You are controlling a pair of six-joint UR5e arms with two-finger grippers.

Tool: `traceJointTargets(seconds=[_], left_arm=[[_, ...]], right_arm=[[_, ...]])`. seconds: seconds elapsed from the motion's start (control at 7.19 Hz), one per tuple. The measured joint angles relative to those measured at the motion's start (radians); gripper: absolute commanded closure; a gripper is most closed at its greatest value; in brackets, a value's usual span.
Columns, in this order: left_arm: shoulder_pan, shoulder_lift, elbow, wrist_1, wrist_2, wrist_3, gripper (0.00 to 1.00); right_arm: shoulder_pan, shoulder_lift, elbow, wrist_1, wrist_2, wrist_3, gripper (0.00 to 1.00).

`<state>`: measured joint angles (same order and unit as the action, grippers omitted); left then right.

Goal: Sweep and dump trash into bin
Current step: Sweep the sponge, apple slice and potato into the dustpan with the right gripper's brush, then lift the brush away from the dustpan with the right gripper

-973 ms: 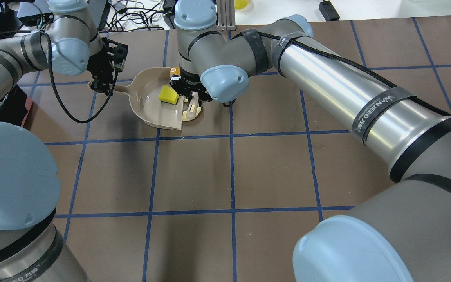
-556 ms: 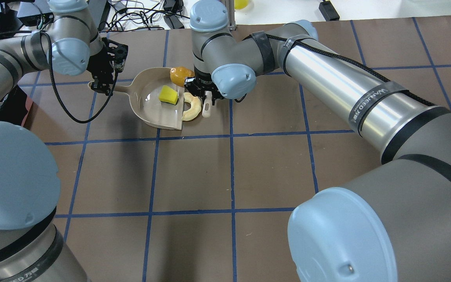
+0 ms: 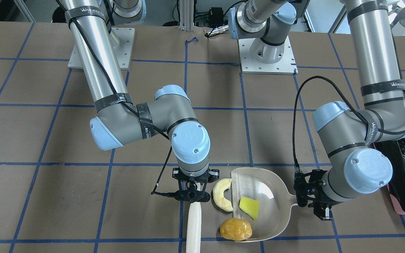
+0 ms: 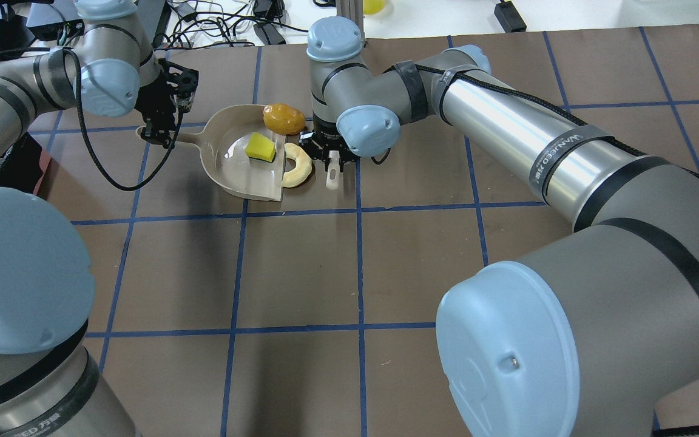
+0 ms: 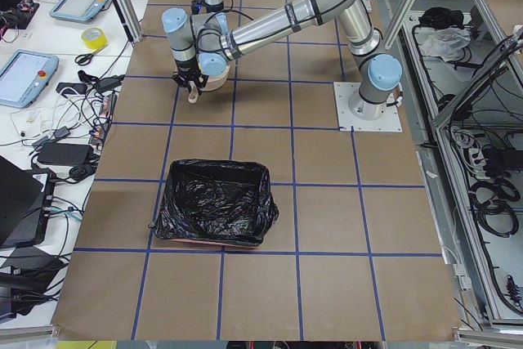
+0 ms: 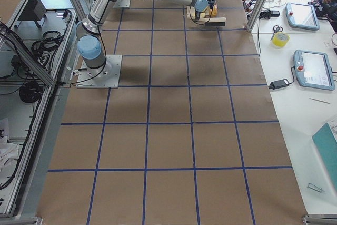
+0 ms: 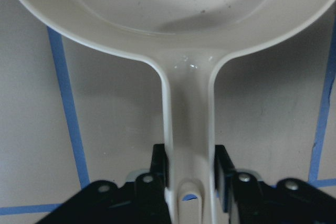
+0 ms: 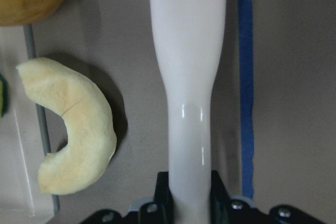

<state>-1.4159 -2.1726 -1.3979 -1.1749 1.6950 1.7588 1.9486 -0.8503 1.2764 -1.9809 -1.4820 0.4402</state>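
The left end effector (image 7: 190,167) clamped the dustpan handle (image 7: 188,114) while the right end effector (image 8: 190,195) gripped a white handle (image 8: 188,72) beside the crescent (image 8: 79,129).

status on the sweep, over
Left gripper shut on dustpan, right gripper shut on white tool. Wedge in dustpan; crescent and lump at its lip. Nothing blocking.
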Motion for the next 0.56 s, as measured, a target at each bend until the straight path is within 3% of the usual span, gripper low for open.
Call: traceJointTargets(seconds=[0.56], left_arm=[[0.0, -0.002, -0.001, 0.0, 0.002, 0.0, 1.0]], right_arm=[[0.078, 0.002, 0.0, 0.044, 0.056, 0.008, 1.0]])
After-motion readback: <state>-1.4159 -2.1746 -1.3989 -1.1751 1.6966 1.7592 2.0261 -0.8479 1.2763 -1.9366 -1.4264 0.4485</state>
